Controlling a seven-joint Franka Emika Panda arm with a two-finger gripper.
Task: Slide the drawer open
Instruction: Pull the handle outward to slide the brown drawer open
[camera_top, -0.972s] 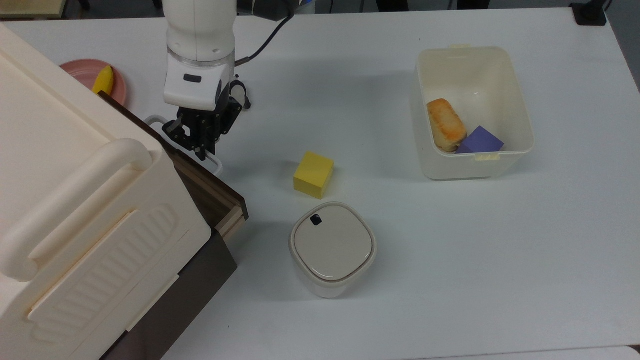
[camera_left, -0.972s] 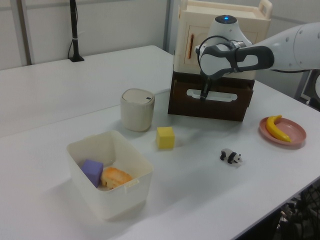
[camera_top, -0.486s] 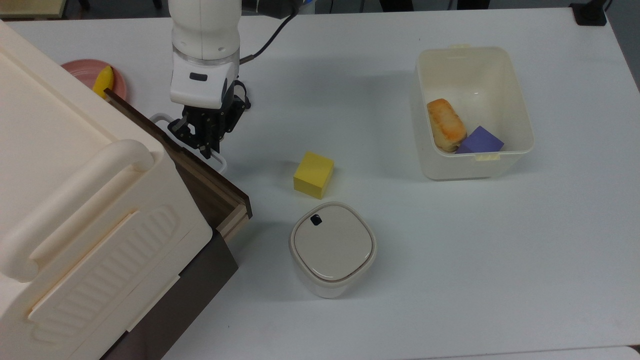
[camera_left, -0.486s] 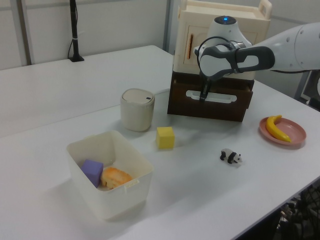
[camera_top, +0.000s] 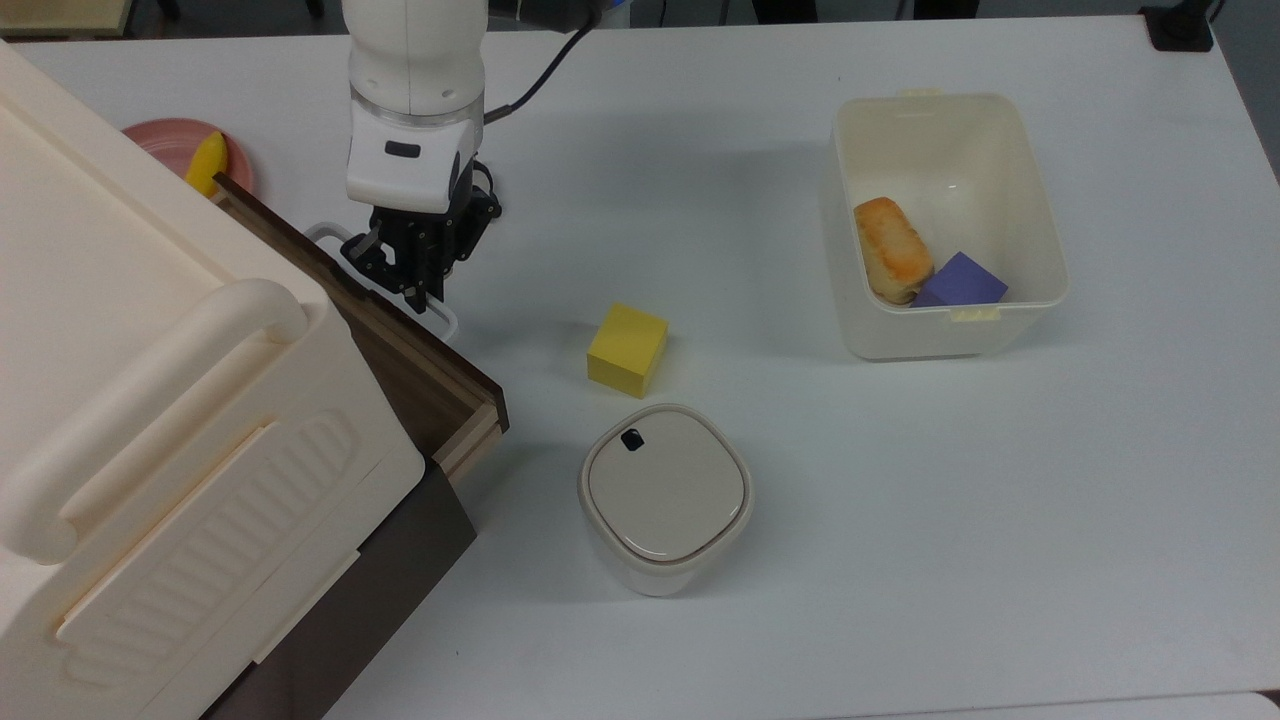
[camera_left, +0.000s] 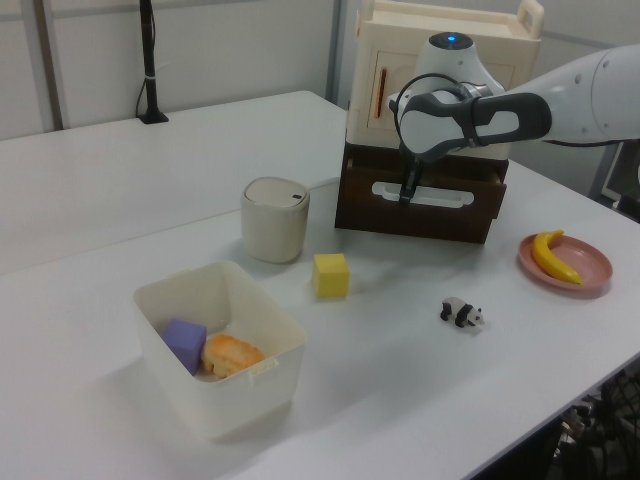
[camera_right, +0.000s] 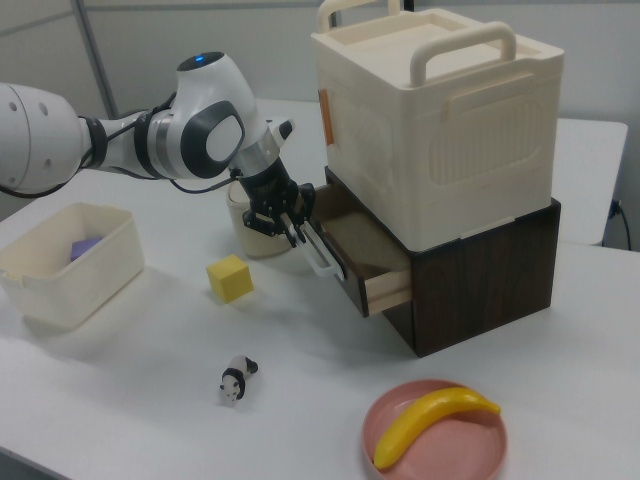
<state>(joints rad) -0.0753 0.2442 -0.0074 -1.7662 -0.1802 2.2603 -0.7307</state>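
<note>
A: The cream cabinet (camera_right: 440, 130) is sitting on its dark base at a corner of the surface (camera_top: 700, 150), and the drawer (camera_right: 365, 255) is standing partly out from under it, its tan end corner showing. Is the claw gripping anything?

B: The claw (camera_right: 283, 226) is closing on the white loop handle (camera_right: 320, 252) at the drawer's front, as far as the right view is showing; the fingers are straddling the thin loop.

A: What is worrying you from here?

B: In my judgement the loop is thin and slick, so the fingers may be sliding off it if the pull is running at an angle to the drawer's travel. A skewed pull could also be jamming the drawer or dragging the whole cabinet along the surface. The yellow cube (camera_top: 627, 349) and the lidded cream canister (camera_top: 665, 495) are lying near the drawer's path, so a long pull may be nudging them.

A: And the arm?

B: It is reaching in over the surface, wrist bending down, claw pointing steeply down at the handle, just in front of the drawer face.
</note>
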